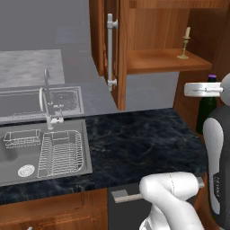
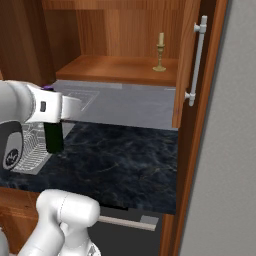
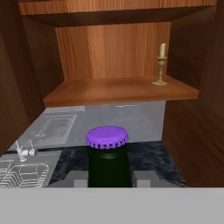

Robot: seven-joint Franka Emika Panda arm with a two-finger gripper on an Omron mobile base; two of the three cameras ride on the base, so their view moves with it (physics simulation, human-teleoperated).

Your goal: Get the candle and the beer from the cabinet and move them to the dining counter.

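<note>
The beer [image 3: 107, 162], a dark green bottle with a purple cap, stands upright between my fingertips [image 3: 145, 177]; my gripper [image 3: 107, 178] is shut on its neck. In the left base view the beer [image 1: 207, 110] hangs under my gripper [image 1: 207, 90], above the right end of the black counter and below the shelf. The right base view shows the beer [image 2: 53, 137] under the gripper [image 2: 54, 116]. The candle [image 1: 184, 43] [image 2: 160, 52] [image 3: 160, 64], cream in a brass holder, stands upright on the open cabinet's shelf [image 1: 157, 62], towards its right side. The dining counter is out of view.
An open cabinet door with a long silver handle [image 1: 110, 51] juts out left of the shelf; another door and handle [image 2: 197, 60] stand on its right. Below lies a black marble counter [image 1: 134, 143] with a steel sink [image 1: 42, 152] and a tap [image 1: 47, 105].
</note>
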